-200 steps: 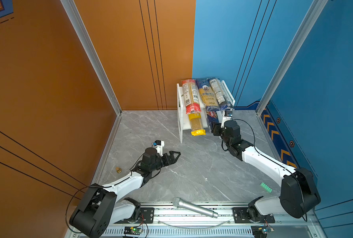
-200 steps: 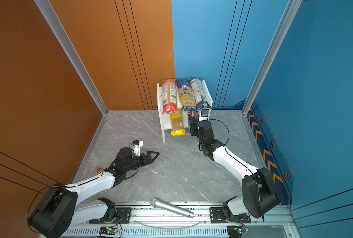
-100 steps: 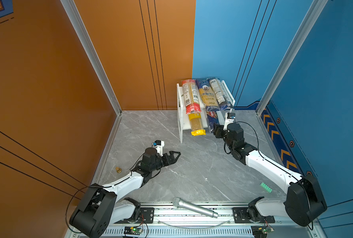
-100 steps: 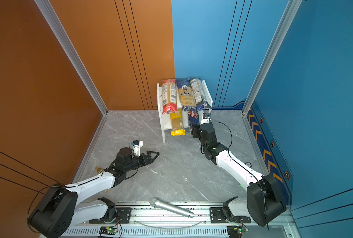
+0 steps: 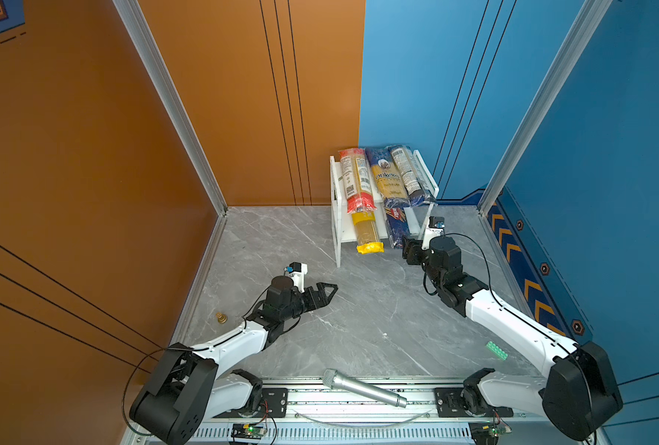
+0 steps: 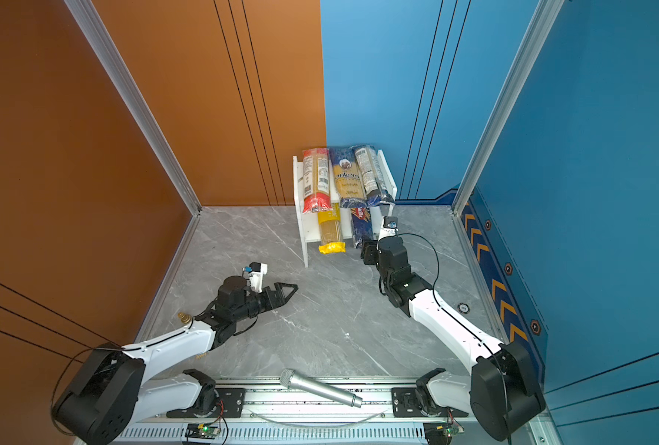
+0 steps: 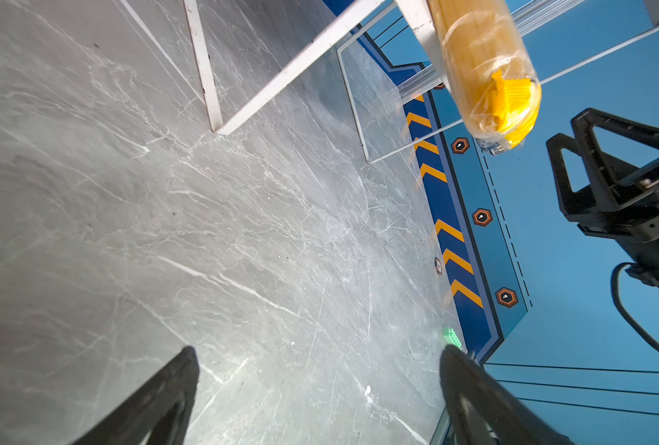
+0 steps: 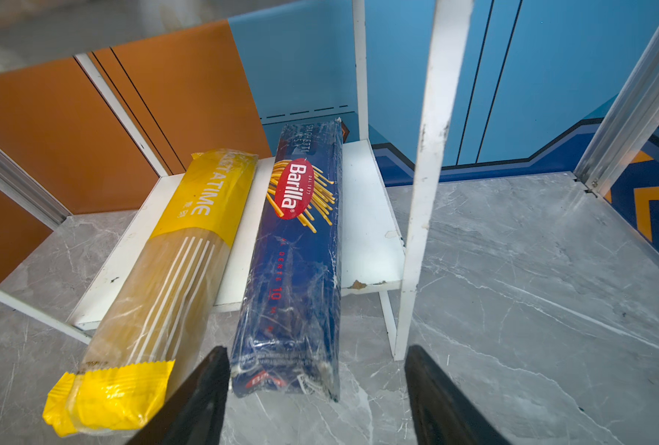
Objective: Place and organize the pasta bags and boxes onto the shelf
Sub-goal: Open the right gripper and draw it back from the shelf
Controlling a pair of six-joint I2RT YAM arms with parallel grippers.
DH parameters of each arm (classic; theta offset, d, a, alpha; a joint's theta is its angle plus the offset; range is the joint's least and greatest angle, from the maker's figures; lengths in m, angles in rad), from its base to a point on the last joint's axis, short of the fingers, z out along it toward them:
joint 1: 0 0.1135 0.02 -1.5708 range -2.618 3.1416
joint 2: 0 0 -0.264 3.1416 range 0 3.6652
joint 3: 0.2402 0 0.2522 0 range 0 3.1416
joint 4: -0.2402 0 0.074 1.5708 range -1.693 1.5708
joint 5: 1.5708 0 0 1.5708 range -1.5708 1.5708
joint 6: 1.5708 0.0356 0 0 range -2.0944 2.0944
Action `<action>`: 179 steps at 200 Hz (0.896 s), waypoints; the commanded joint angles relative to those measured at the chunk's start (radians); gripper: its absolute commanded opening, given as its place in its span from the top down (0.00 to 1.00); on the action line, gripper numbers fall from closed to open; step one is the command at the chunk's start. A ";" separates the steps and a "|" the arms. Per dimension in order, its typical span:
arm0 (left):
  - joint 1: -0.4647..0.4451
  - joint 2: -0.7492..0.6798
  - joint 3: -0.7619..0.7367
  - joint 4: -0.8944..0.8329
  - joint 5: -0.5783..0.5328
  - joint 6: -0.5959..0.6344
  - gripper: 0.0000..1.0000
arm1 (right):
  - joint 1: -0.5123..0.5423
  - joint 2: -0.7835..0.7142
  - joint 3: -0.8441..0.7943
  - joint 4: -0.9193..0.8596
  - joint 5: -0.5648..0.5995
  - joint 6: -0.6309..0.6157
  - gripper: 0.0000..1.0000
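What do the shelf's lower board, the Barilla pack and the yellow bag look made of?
Lower board: white-coated fibreboard, probably; a chipped edge shows a brown core.
Barilla pack: seemingly printed cardboard under glossy clear film, which crinkles and glares.
Yellow bag: thin plastic film, see-through in the middle, opaque yellow at the crimped ends.

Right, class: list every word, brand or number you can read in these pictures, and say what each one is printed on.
"Barilla": red oval on the blue box.
"SPAGHETTI": far end of that box.
"10": in the red print along the box; the rest is too faint to read.
"ASTATIME", first letter lost in a crease: yellow bag.
"ankara": yellow-navy bag.
Too small to read: the white labels on the red-ended bag and the dark navy bag.
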 commanded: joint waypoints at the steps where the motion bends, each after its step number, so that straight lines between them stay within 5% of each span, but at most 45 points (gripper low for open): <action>1: -0.009 -0.001 0.008 0.004 -0.002 0.004 0.02 | -0.006 -0.042 -0.019 -0.056 -0.023 -0.025 0.30; 48: -0.009 -0.007 0.011 0.002 -0.003 0.010 0.02 | -0.015 -0.104 -0.041 -0.140 -0.062 -0.038 0.29; 109: 0.016 -0.105 0.141 -0.306 -0.065 0.186 0.02 | -0.065 -0.180 -0.049 -0.282 -0.169 -0.066 0.29; 179: 0.070 -0.167 0.178 -0.392 -0.102 0.274 0.02 | -0.183 -0.231 -0.072 -0.378 -0.274 -0.116 0.28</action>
